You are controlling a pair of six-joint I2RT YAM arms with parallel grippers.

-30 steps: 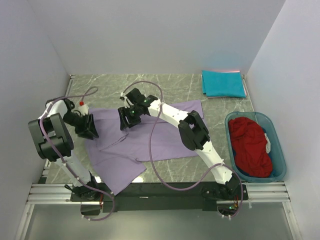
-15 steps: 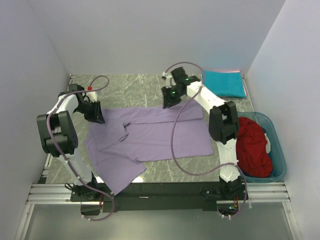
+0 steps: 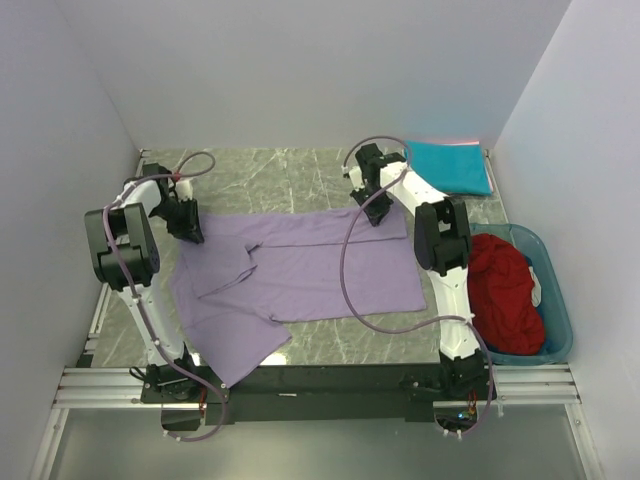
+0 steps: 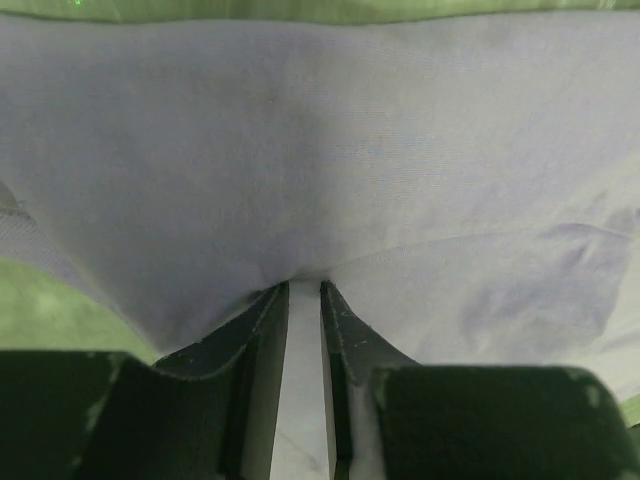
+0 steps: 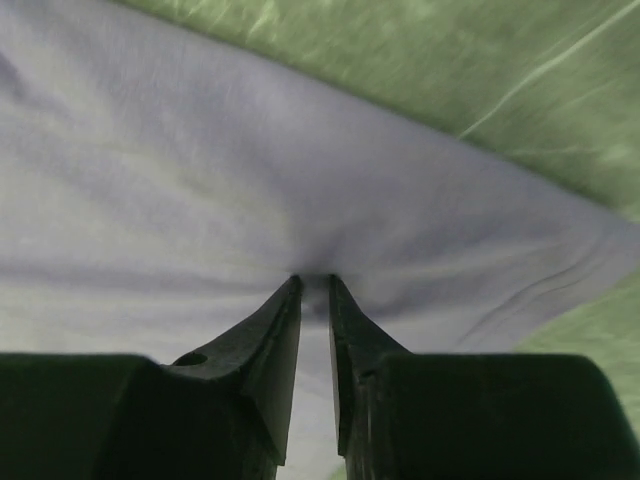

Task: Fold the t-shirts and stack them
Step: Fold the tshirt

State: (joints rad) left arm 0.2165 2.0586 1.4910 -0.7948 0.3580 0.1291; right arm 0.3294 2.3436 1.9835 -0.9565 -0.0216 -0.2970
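**Gripping the lavender t-shirt at both far corners**

Have the lavender t-shirt (image 3: 310,275) spread mostly flat over the middle of the marble table (image 3: 290,170), with a fold of cloth turned in on its left half and a lower flap trailing toward the near edge. Pinching its far edge in two places. At the far-left corner, with the left gripper (image 3: 190,233), fingers clamped nearly together on a bunched fold of the cloth. At the far-right corner, with the right gripper (image 3: 376,213), fingers likewise closed tight on a puckered bit of fabric. From both wrist views, see purple cloth drawn into the fingertips and green-tinted marble beyond it. Further out, at the table's far-right corner, find the teal t-shirt (image 3: 447,167) folded into a flat rectangle, close beside the lavender one. Near the right wall, find the dark red t-shirt (image 3: 500,290) crumpled inside the translucent teal bin (image 3: 562,310).
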